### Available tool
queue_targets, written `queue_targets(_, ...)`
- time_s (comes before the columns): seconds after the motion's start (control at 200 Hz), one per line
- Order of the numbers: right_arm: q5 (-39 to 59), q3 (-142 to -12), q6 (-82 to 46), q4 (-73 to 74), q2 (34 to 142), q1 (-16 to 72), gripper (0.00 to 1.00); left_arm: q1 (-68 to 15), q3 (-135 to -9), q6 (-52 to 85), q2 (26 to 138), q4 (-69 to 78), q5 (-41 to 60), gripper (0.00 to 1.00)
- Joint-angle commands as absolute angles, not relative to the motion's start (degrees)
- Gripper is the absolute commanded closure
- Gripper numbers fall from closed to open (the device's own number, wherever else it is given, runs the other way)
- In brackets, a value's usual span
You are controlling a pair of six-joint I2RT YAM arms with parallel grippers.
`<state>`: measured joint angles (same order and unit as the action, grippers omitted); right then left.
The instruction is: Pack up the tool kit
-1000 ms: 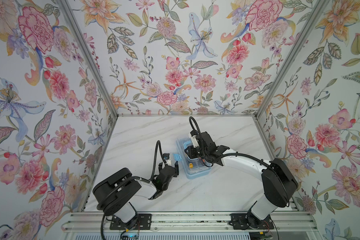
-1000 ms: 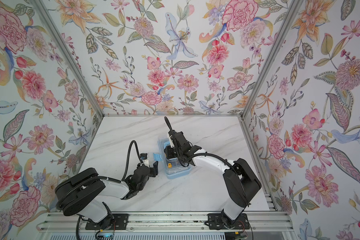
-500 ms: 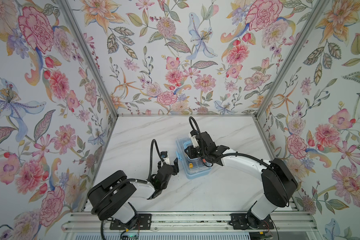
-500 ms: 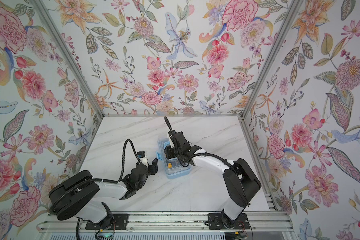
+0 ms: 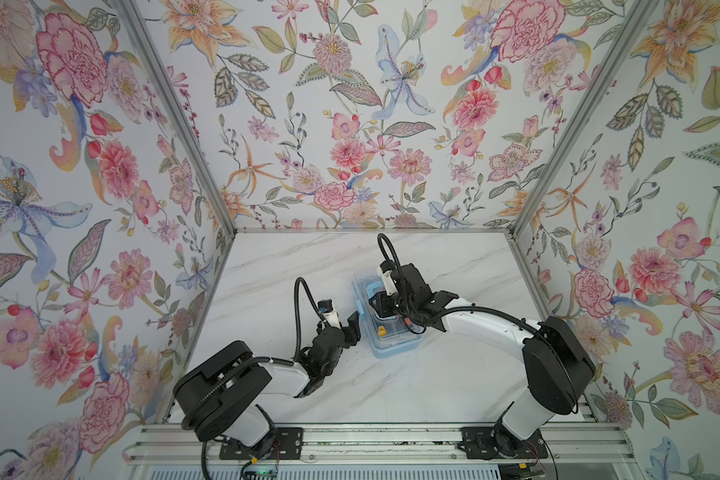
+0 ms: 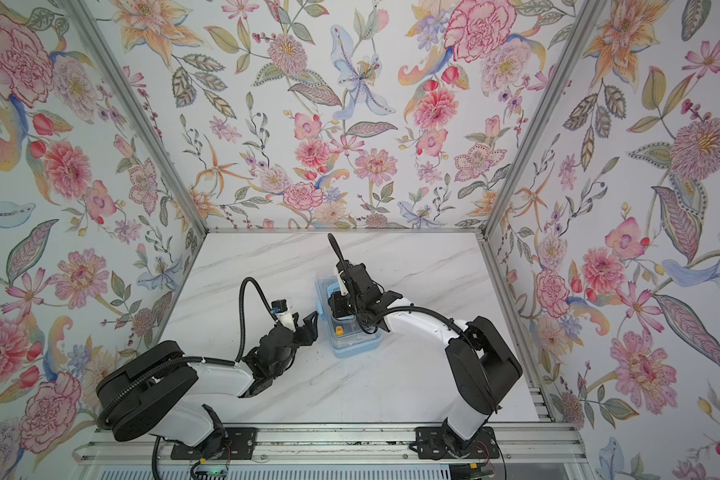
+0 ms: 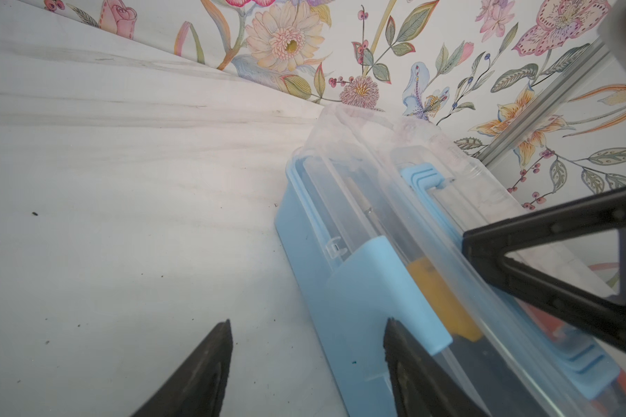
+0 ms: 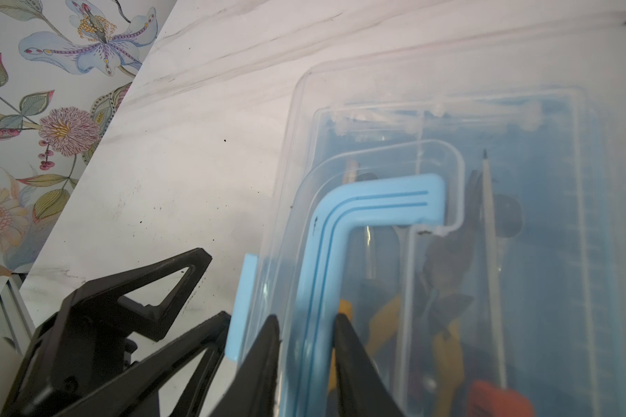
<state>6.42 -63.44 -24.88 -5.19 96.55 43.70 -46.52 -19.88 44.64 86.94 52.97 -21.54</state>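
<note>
Tool box: near the middle of the marble desk, a pale blue tub with a clear lid lying over it; seen in both top views.
Right hand: down over the box top from the right, its two black fingers pinched close on either side of the blue carry handle. It has the handle, with both fingers touching it.
Left hand: low at the box's left flank, jaws spread wide, with nothing gripped between them. One fingertip is right against the blue side latch, the other is out over bare desk.
Side latch: a blue flap on the long side facing the left arm — whether it is snapped home, I can't tell.
Inside the box: through the lid, a yellow-handled tool lies just behind the latch. There is also a thin metal shaft lying lengthwise and an orange-red grip; the rest is blurred.
Two hands: close together at the same long edge of the lid — the left one's triangular finger shows in the right wrist view, just beside the latch.
Surround: floral-papered walls on three sides of the desk.
</note>
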Motion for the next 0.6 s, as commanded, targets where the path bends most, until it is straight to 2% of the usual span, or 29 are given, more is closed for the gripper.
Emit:
queue_targets(0.0, 9.4, -58.2, -25.0, -22.4, 103.6, 46.0, 0.72, -45.9, -21.3, 46.6, 88.4, 55.8, -20.2, 0.30)
queue_targets(0.596, 9.6, -57.7, -25.1, -22.2, 103.9, 46.1, 0.72, -45.7, -22.6, 50.2, 93.2, 60.1, -16.9, 0.32)
